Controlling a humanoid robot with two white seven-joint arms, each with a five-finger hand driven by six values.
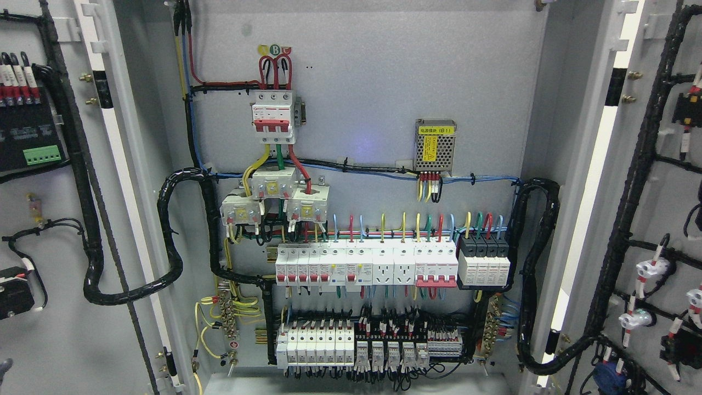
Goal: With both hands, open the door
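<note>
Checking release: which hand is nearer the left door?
Left hand: a grey tip shows at the lower-left edge, over the left door; right hand out of view.

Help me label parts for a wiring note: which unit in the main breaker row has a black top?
The surge protector block at the row's right end; the other units there are white, some with red levers.

Both doors swung wide: left door [66, 219] at left edge, right door [658, 219] at right edge, cabinet back panel [373, 82] between them. On the panel: main breaker [272, 117] upper left, power supply [435, 145] to its right, breaker row [366, 266] below across the middle, terminal row [351, 345] beneath that. Cable looms [170, 236] run from each door to the panel.
</note>
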